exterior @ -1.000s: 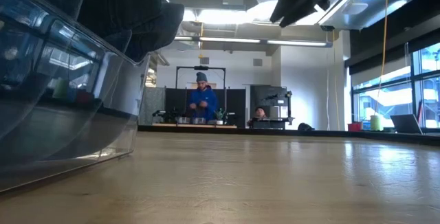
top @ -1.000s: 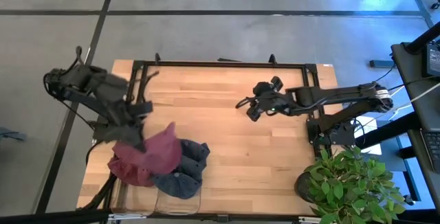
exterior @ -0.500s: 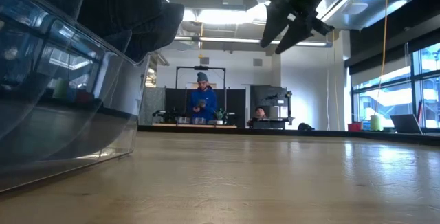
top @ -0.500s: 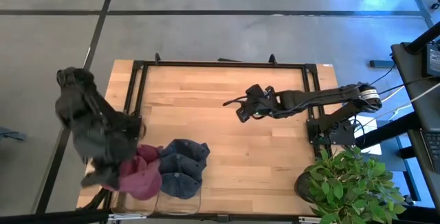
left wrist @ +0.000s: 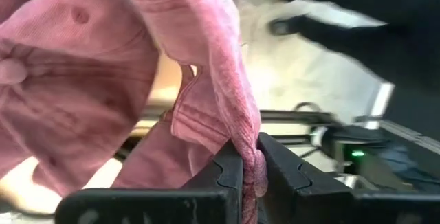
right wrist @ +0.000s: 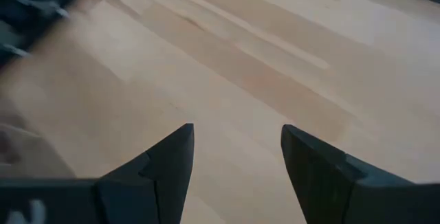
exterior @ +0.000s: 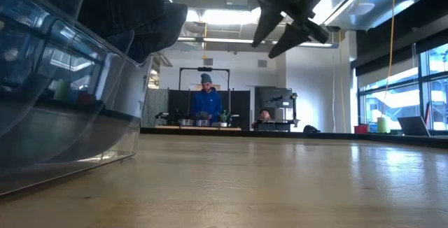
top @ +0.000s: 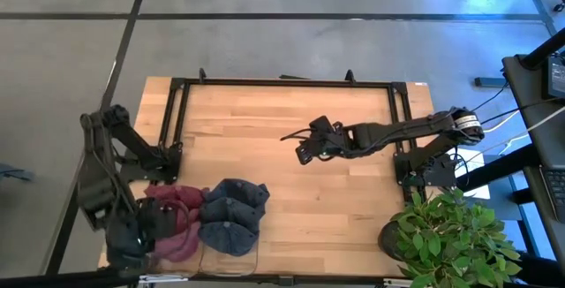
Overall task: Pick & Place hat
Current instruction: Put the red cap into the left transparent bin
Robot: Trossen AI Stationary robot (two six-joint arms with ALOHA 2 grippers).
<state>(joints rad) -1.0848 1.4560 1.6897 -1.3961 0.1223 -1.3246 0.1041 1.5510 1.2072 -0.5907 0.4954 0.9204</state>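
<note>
A pink cap (top: pixel 179 224) sits at the table's near left corner, right beside three blue denim caps (top: pixel 233 214) that lie over a clear plastic bin (top: pixel 228 258). My left gripper (top: pixel 144 231) is at the pink cap's left side and shut on it; in the left wrist view the cap (left wrist: pixel 103 80) fills most of the picture's left half past the gripper (left wrist: pixel 251 172). My right gripper (top: pixel 300 149) hovers open above the table's middle, touching nothing. It also shows high up in the low view (exterior: pixel 287 19) and over bare wood in its wrist view (right wrist: pixel 237 155). My left gripper pinches a bunched fold of the pink cap's cloth (left wrist: pixel 246 141) between its two fingers (left wrist: pixel 227 172). The fold holds several layers. The rest of the cap spreads out beyond the fingertips. Whether the cap rests on the table or hangs clear, I cannot tell.
The clear bin (exterior: pixel 63 116) stands close to the low camera with a dark cap (exterior: pixel 133 11) over its rim. A black frame (top: pixel 282 83) runs along the table's far and side edges. A potted plant (top: pixel 450 235) stands off the near right corner. People stand far behind the table.
My left arm has swung toward the table's near left corner, carrying the pink cap off the blue caps and down beside them. My right gripper has moved toward the table's left, out over the middle.
</note>
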